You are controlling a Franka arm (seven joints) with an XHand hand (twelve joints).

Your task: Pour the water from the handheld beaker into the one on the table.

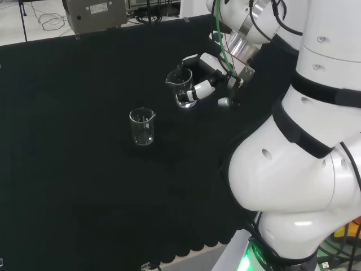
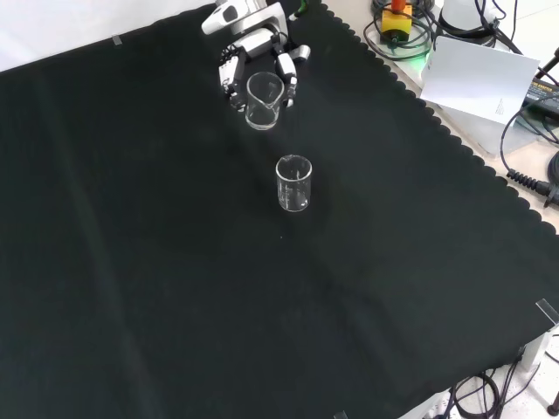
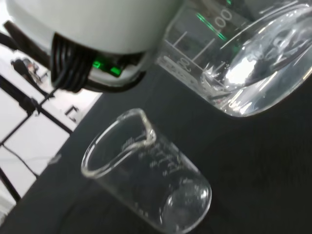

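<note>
1. Holding the handheld beaker (image 1: pixel 181 87), the hand (image 1: pixel 206 76) has its fingers curled round the glass; beaker is raised off the table (image 1: pixel 67 169), roughly upright, slight tilt at most.
2. Water pools in its base, seen in the wrist view (image 3: pixel 253 73).
3. Table beaker (image 1: pixel 142 126) stands upright on the black cloth, apart from the held one, looks empty.
4. Key relation: in the head view the table beaker lies left of and nearer than the hand; in the front view (image 2: pixel 294 182) it's below the held beaker (image 2: pixel 263 100).
5. Judgement: pour not started; the hand needs to close that gap, then tip the spout toward the table beaker.
</note>
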